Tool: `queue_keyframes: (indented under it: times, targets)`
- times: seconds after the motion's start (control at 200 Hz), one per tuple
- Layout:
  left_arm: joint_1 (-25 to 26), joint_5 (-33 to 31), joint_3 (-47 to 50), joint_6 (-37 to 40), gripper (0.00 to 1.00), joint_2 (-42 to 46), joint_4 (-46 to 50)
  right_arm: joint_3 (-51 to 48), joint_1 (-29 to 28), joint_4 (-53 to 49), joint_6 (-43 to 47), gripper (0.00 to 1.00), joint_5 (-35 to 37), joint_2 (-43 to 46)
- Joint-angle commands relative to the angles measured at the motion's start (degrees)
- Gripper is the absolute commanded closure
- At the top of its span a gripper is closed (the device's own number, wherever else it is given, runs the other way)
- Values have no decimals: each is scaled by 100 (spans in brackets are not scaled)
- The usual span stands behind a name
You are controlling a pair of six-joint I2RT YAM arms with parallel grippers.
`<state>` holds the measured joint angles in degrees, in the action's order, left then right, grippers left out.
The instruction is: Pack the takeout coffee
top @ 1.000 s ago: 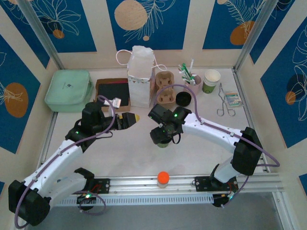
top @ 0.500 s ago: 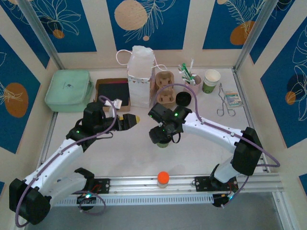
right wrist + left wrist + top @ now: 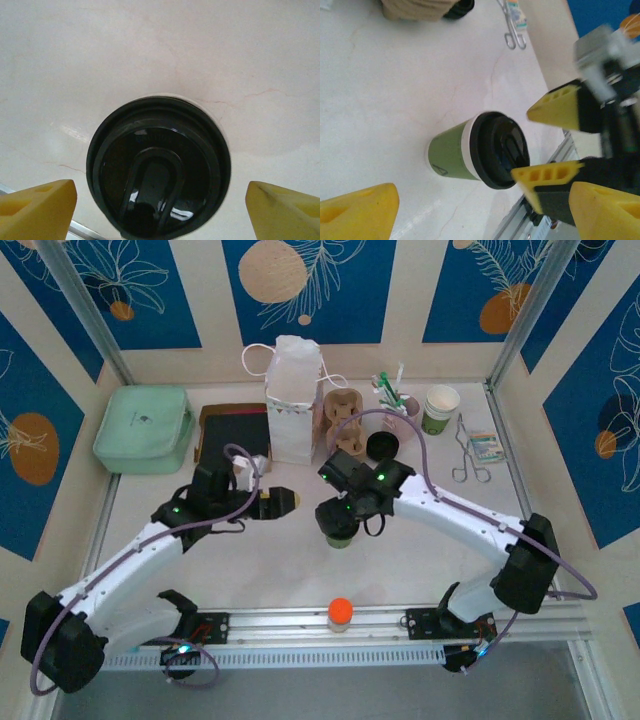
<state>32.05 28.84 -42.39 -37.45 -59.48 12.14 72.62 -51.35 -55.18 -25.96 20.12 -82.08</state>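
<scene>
Takeout coffee (image 3: pixel 341 533) upright on the pale, faintly cracked surface (image 3: pixel 270 570), near the middle, between the two arms and nearer than the white paper bag (image 3: pixel 292 400) and the brown pulp cup carrier (image 3: pixel 345 425). Small green paper cup with a white band, capped by a round black lid (image 3: pixel 157 172) seated all the way round. Right tool (image 3: pixel 338 520) directly over the cup, pointed straight down, released and spread wide; in the right wrist view one yellow fingertip (image 3: pixel 36 207) off to each side of the lid and clear of it, grasping nothing. Left tool (image 3: pixel 283 502) just to the left of the cup, aimed sideways at it, likewise released and wide; yellow fingertips (image 3: pixel 362 210) short of the cup, with no contact and nothing held. From the left wrist camera, cup and lid ahead, flanked by the right tool's two yellow fingers (image 3: pixel 555 106); impossible to tell there whether the lower finger touches the lid rim. Along the far edge of the surface, left to right: a mint-green lidded container (image 3: pixel 143 428), a brown box with a black inside (image 3: pixel 235 430), the bag, the carrier, a loose black lid (image 3: pixel 382 447) just beside it, a pink cup of green-and-white sticks (image 3: pixel 397 405), a stack of lidless white-and-green cups (image 3: pixel 440 408), metal tongs (image 3: pixel 468 458) and a small packet (image 3: pixel 487 447). On the near rail, an orange-capped bottle (image 3: pixel 341 613).
</scene>
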Motion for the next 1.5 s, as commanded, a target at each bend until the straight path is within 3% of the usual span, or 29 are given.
queue_keyframes:
  times: [0.0, 0.29, 0.911, 1.496]
  targets:
    - [209, -220, -264, 135, 11, -183, 11, 40, 190, -149, -52, 11, -100, 405]
    - [812, -580, -476, 190, 12, -946, -83, -847, 1313, 237, -320, 11, -1011, 981]
    - [1154, -760, -880, 282, 19, -2059, -132, -1397, 1388, 640, -384, 12, -1141, 878]
    - [1223, -746, -970, 355, 23, -2368, -61, -1643, 1522, 789, -418, 13, -1282, 896]
